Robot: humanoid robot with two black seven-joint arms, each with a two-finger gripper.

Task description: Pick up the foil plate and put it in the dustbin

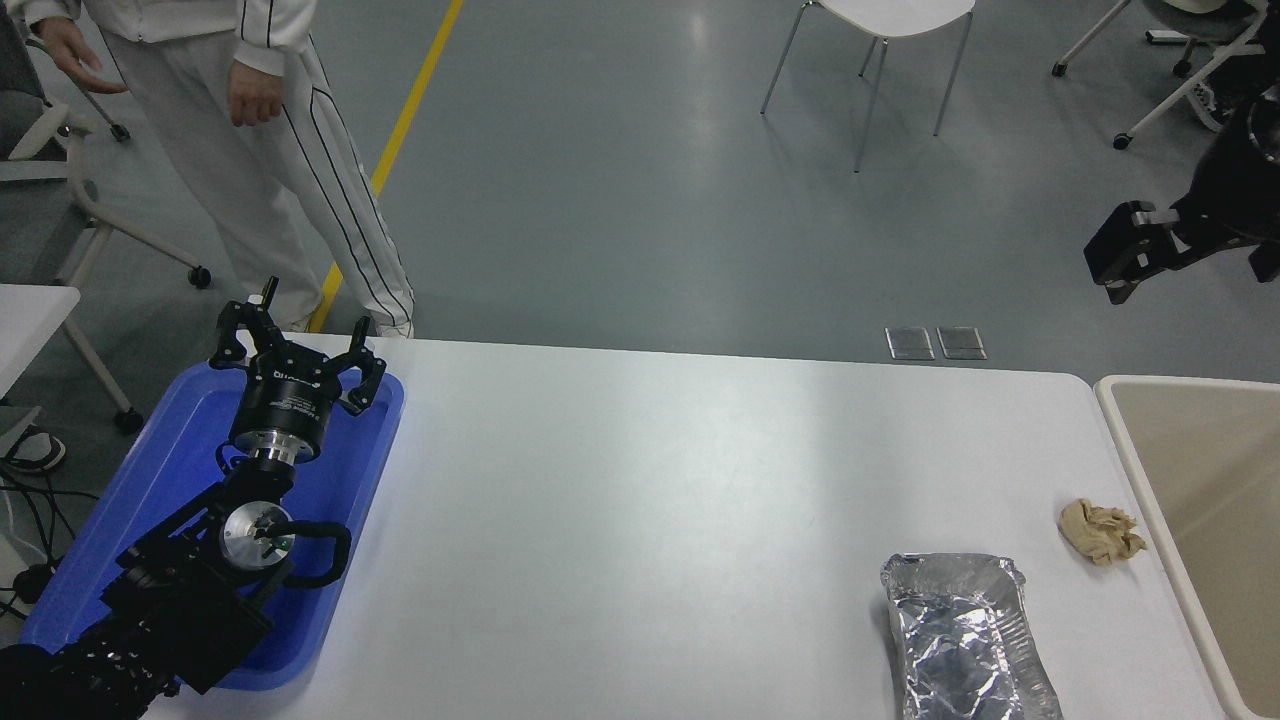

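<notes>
The foil plate (965, 640), a shiny crinkled silver tray, lies on the white table (640, 500) at the front right, partly cut off by the picture's bottom edge. The beige dustbin (1130, 450) stands open against the table's right edge, just right of the plate. My right gripper (1125, 262) hangs raised at the far right, above the floor beyond the table's far corner, well away from the plate and holding nothing that I can see. My left gripper (300, 335) is parked open and empty over the blue tray.
A crumpled tan paper wad (1100, 530) lies between the foil plate and the dustbin. A flat blue tray (340, 480) sits at the table's left end under the left arm. A person (250, 150) stands beyond the far left corner. Chairs (880, 40) stand on the floor behind.
</notes>
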